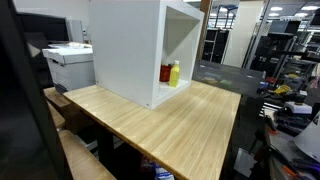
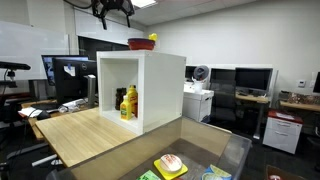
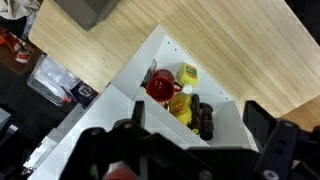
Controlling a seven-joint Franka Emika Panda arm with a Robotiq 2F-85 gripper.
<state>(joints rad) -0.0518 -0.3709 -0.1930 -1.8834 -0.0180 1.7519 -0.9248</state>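
My gripper (image 2: 112, 13) hangs high above a white open-fronted cabinet (image 2: 160, 90) that stands on a wooden table (image 2: 85, 135). In the wrist view its two fingers (image 3: 195, 140) are spread wide, open and empty, looking down on the cabinet (image 3: 120, 110). A red bowl (image 2: 140, 44) and a small yellow object (image 2: 153, 38) sit on the cabinet's top; the bowl also shows in the wrist view (image 3: 160, 88). Inside the cabinet stand a yellow bottle (image 2: 131, 101), a red mug (image 1: 166, 73) and a dark bottle (image 3: 203, 120). The gripper is out of view in one exterior view.
A white box (image 1: 70, 62) stands beyond the table's far corner. Monitors (image 2: 70, 78) and desks line the room. A grey see-through bin with colourful items (image 2: 172, 165) lies near the camera. A plastic bin (image 3: 50, 78) sits on the floor beside the table.
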